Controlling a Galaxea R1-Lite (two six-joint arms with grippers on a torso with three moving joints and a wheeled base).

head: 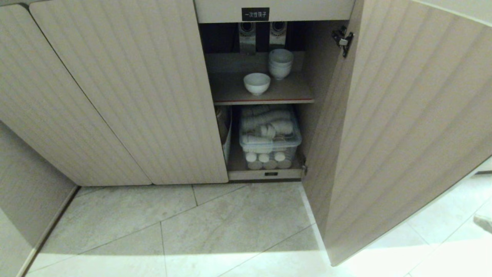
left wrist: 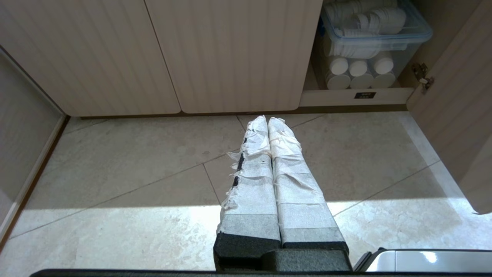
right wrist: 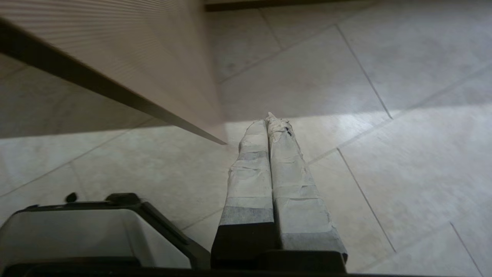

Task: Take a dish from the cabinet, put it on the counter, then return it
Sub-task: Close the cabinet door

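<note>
The cabinet (head: pixel 115 96) has its right door (head: pixel 403 115) swung open. On its red-edged upper shelf (head: pixel 265 101) sits the dish (head: pixel 256 82), a small white bowl standing upright by itself. Neither gripper touches it. My left gripper (left wrist: pixel 268 119) is shut and empty, hanging low over the floor in front of the closed doors (left wrist: pixel 230 57). My right gripper (right wrist: pixel 269 117) is also shut and empty, low over the tiles beside the open door's lower corner (right wrist: pixel 207 127). The counter is out of view.
A stack of similar white bowls (head: pixel 280 63) stands behind the dish to the right. Below the shelf, a clear plastic box (head: pixel 269 134) holds white cups. A black label (head: pixel 255 14) sits above the opening. The open door juts out over the tiled floor (head: pixel 192 231).
</note>
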